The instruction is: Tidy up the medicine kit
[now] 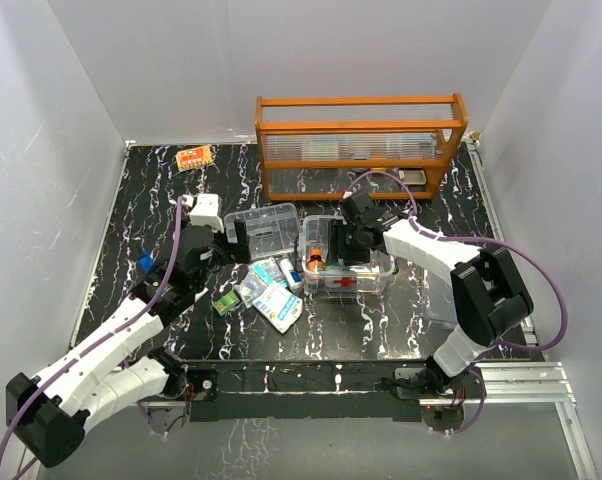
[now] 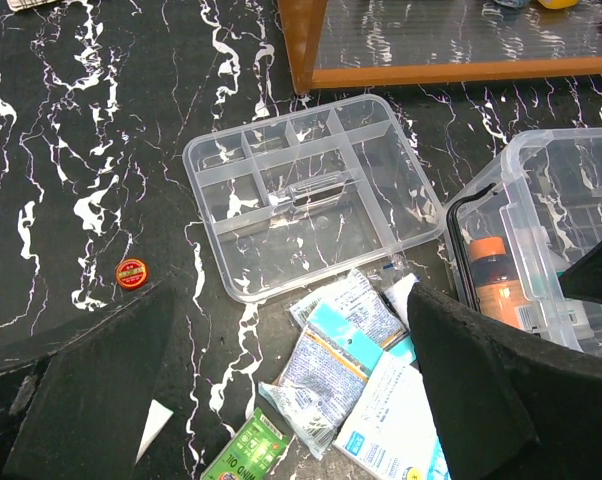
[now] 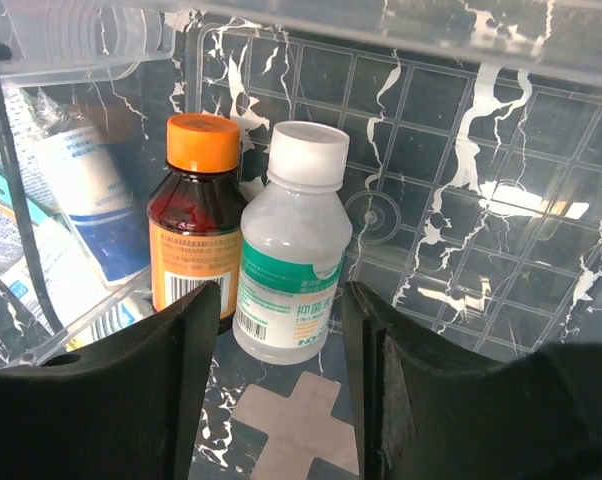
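Medicine kit box [image 1: 371, 283] stands near the middle of the black marbled surface [image 1: 151, 190], with its red cross toward the arms. Its clear divided tray [image 2: 281, 250] lies flat just to the left of it.

Our right end effector [image 3: 281, 290] reaches down inside the box. Its fingers stand on either side of a white bottle [image 3: 291, 240] with a green label. This bottle lies on its side on the box floor, with its long axis horizontal, and it lies close against a brown bottle with an orange cap [image 3: 193, 240]. On one side we see a thin gap between finger and bottle. We cannot tell if the grip is released or pressing.

Our left end effector [image 2: 291, 295] is spread wide and holds nothing. Off to one side of it lie the flat packets [image 2: 331, 360], in front of the tray and beside the box, with their long sides slanting. We judge that the left arm is the nearer one for these.

Box and tray are hard, glossy and transparent, with rounded corners. The packets look soft and crinkled. A small red round tin [image 2: 131, 272] lies apart to the left.
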Controlling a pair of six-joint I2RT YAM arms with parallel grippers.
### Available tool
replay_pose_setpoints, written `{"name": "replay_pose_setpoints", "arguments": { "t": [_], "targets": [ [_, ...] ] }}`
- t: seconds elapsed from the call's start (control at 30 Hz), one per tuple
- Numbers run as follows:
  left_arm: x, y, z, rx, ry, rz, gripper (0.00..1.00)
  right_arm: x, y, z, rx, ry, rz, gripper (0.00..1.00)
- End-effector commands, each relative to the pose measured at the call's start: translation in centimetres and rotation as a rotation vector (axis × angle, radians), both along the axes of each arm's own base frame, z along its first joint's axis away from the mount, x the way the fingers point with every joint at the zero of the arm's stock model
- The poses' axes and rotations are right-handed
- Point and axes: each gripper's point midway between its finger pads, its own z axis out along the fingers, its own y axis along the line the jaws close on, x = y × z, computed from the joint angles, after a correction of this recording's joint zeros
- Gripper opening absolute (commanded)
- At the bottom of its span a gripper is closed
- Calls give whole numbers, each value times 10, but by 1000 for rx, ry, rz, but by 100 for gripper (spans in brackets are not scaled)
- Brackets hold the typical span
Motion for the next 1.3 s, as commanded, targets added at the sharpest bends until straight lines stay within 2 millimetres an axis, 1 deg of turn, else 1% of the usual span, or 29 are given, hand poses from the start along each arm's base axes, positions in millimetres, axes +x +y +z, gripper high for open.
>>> {"name": "replay_pose_setpoints", "arguments": {
  "t": [0.0,0.17,0.3,0.4,0.5,0.6,0.67,0.77,0.93,1.0,1.07,1.17,1.27],
  "targets": [
    [3,-2,17,-31,-31,3,99,16,6,2,3,-43,-10,49],
    [4,-3,16,-30,-25,2,99,6,9,-7,21,-9,13,42],
    [4,-3,15,-32,-23,2,99,-7,13,-5,65,20,37,35],
    [4,-5,14,-36,-18,-2,99,-12,15,0,85,26,38,31],
    [4,-8,12,-44,-7,-7,99,-12,15,5,94,21,31,31],
    [3,-10,10,-57,13,-7,99,-8,16,11,97,7,22,37],
    [2,-12,7,-72,36,-5,99,-1,16,18,92,-16,8,42],
    [-4,-13,-1,-101,92,7,99,8,16,32,95,-57,-13,47],
    [-20,-11,-33,-128,255,69,95,16,15,59,112,-119,-43,51],
    [-30,-10,-49,-125,340,84,91,18,14,72,126,-155,-57,52],
    [-43,-15,-62,-146,437,81,84,19,10,85,136,-192,-76,53],
    [-66,-23,-80,-225,584,112,78,19,6,108,165,-263,-93,53],
    [-85,-38,-92,-340,698,108,74,18,1,124,183,-313,-109,54]
  ]
}}
